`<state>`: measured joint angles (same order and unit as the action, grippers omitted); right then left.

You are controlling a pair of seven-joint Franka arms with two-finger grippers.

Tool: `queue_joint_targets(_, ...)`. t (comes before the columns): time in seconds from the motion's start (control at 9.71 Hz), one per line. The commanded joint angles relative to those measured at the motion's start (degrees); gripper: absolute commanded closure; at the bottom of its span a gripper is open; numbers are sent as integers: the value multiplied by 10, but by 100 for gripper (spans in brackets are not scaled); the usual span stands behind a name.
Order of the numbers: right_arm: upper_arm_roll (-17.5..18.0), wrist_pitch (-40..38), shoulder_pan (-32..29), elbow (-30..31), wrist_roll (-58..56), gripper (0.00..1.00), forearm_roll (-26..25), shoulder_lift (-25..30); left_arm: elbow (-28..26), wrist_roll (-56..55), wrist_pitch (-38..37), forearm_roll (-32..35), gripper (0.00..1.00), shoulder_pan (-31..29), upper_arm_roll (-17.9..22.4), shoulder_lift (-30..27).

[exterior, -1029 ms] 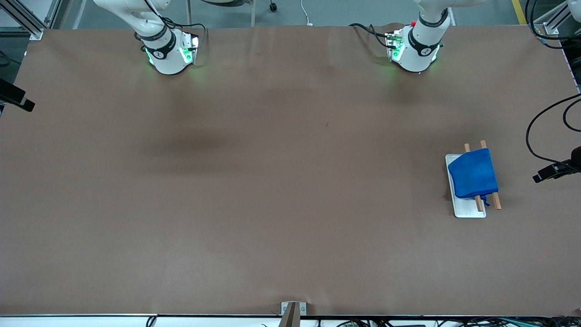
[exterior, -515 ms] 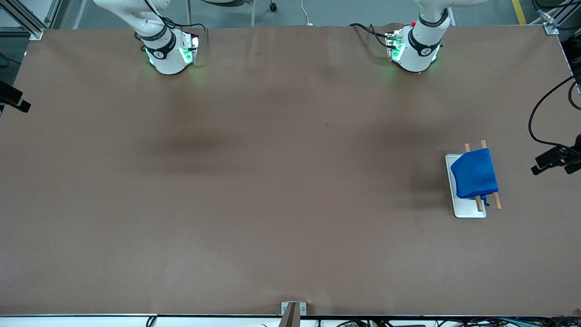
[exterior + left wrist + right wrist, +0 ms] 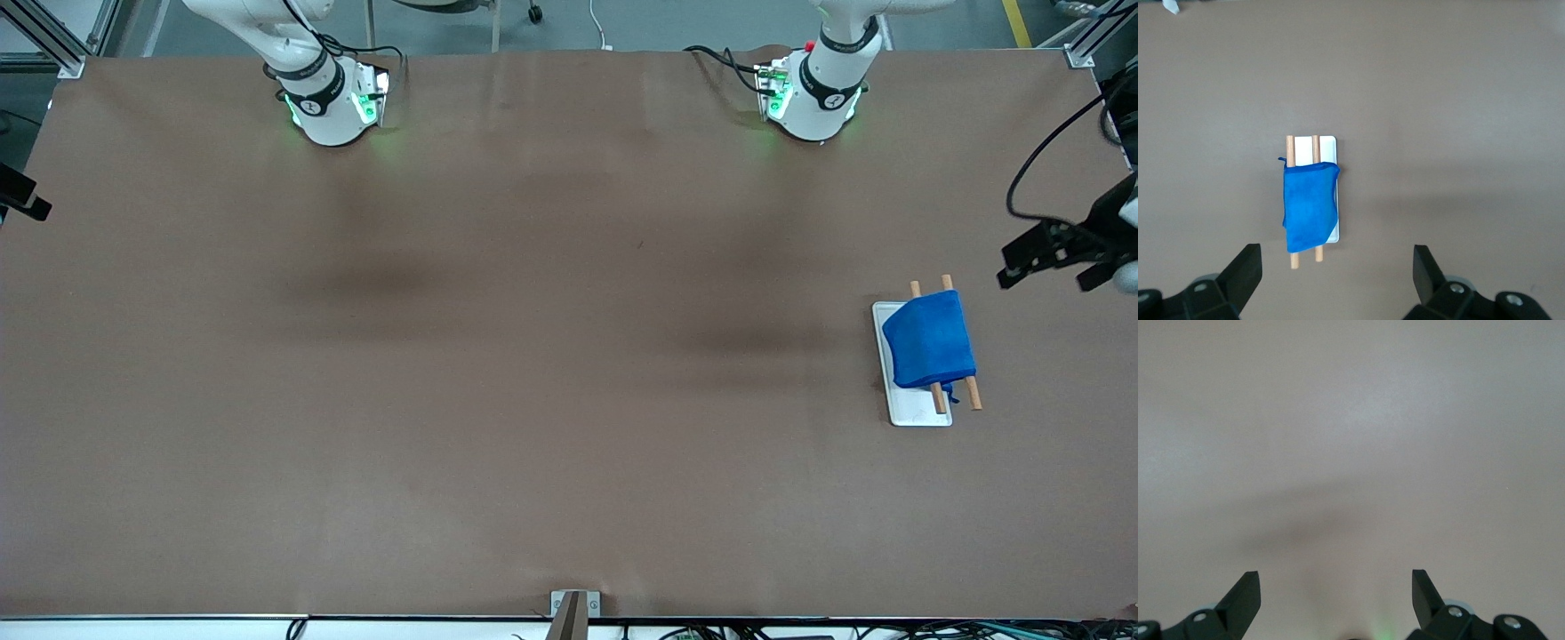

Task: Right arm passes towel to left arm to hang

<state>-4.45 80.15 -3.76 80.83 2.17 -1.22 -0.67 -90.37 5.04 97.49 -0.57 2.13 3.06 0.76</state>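
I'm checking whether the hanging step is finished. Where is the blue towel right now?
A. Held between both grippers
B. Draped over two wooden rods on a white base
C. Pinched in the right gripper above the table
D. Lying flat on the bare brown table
B: the towel hangs over the two wooden rods of the white base, while the left gripper and right gripper are both open and empty.

A white flat base [image 3: 916,411] [image 3: 1330,143] lies on the brown table [image 3: 533,356] toward my left arm's end. Two wooden rods [image 3: 973,393] [image 3: 1290,148] run parallel above the base. A metal bracket [image 3: 574,604] sits at the table edge nearest the front camera.
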Motion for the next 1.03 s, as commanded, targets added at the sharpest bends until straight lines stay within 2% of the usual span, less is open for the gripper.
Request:
queue_joint_targets(0.0,4,19,-6,2,-2,0,5,3,71,-7,-87,15,0,-4,-13,26)
queue_joint_targets(0.1,4,18,-2,6,-12,0,4,3,68,-36,-119,13,0,-4,-18,10)
queue_joint_targets(0.31,6,36,-3,8,-8,0,5,3,49,-73,-120,13,0,-6,-33,-6)
queue_joint_targets(0.93,6,43,-3,8,-7,0,6,3,42,-79,-119,12,0,-8,-47,-9)
